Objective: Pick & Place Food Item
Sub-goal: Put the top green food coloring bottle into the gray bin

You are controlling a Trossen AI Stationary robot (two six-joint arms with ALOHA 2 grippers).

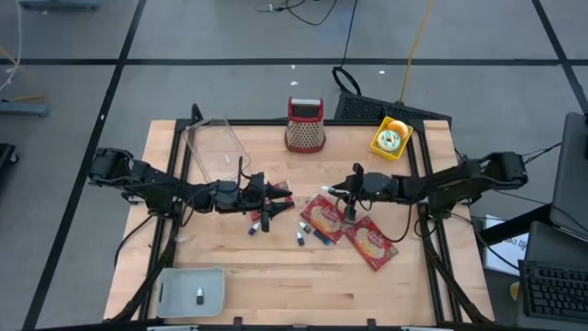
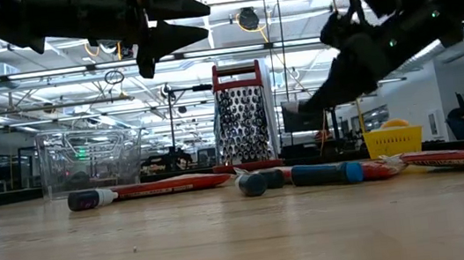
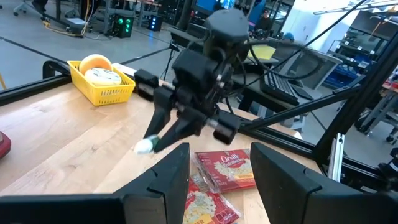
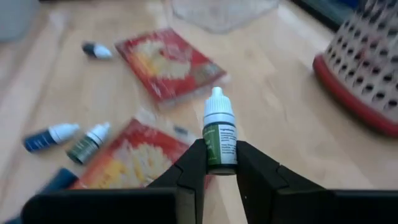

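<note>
- Your right gripper [image 4: 216, 169] was clamped on a small green dropper bottle [image 4: 219, 137] — above the popcorn packets [image 1: 323, 219].
- Your left gripper [image 3: 219, 171] hovered with fingers apart, empty.

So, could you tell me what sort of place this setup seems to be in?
Most likely a robotics lab or workshop hall. Beyond the wooden table the low view shows a large open room with ceiling beams and strip lights, the left wrist view shows workbenches with equipment, and cables trail over the grey floor.
</note>
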